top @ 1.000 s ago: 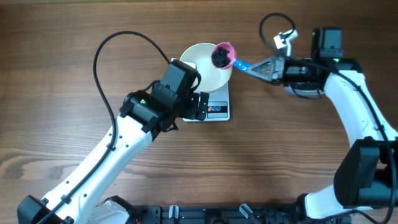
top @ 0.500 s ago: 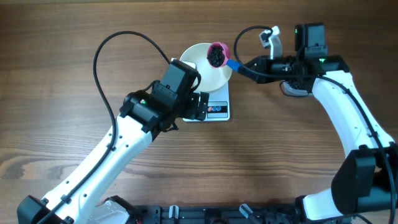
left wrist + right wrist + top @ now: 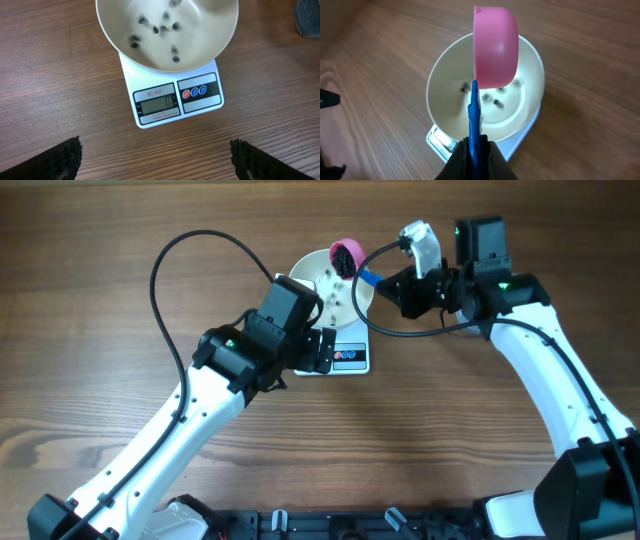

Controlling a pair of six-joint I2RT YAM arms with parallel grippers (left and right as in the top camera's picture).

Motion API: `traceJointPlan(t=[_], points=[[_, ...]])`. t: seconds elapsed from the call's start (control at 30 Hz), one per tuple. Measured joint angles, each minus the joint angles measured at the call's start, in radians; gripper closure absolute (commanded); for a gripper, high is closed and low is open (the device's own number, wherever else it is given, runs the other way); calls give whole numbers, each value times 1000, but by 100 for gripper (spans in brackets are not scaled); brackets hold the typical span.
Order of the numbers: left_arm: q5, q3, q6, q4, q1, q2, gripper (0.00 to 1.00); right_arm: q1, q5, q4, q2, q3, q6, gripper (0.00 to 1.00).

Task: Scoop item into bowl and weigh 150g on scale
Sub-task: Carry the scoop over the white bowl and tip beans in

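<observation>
Pour step: pink scoop (image 3: pixel 495 47) tipped over bowl (image 3: pixel 220 30) on scale (image 3: pixel 172 85), a few beads (image 3: pixel 156 30) inside.
Right jaws clamped on scoop's blue handle (image 3: pixel 474 120); left jaws wide open, empty. Display (image 3: pixel 157 104) looks near zero, so expect many more scoops.

Beads (image 3: pixel 156 30) in bowl (image 3: pixel 216 31), apparently atop scale (image 3: pixel 172 96)

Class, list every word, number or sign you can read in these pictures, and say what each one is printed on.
"SF-400": small red print on the scale, just above its display.
"0": the digit showing on the display.
The signs on the round buttons are too small to read.
Overhead and right wrist views: no text can be read.
</observation>
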Motion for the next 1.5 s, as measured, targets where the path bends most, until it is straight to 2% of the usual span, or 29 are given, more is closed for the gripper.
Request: traceJointPlan(t=[0.53, 0.8, 0.93, 1.3, 1.5], points=[[0, 0, 0, 0, 0, 0, 0, 3, 80, 32, 0, 0, -149, 96], [0, 0, 0, 0, 0, 0, 0, 107, 230, 80, 0, 0, -181, 96], [0, 0, 0, 0, 0, 0, 0, 111, 272, 82, 0, 0, -192, 96], [0, 0, 0, 0, 0, 0, 0, 111, 285, 105, -43, 0, -254, 96], [0, 0, 0, 0, 0, 0, 0, 111, 275, 18, -68, 6, -263, 96]])
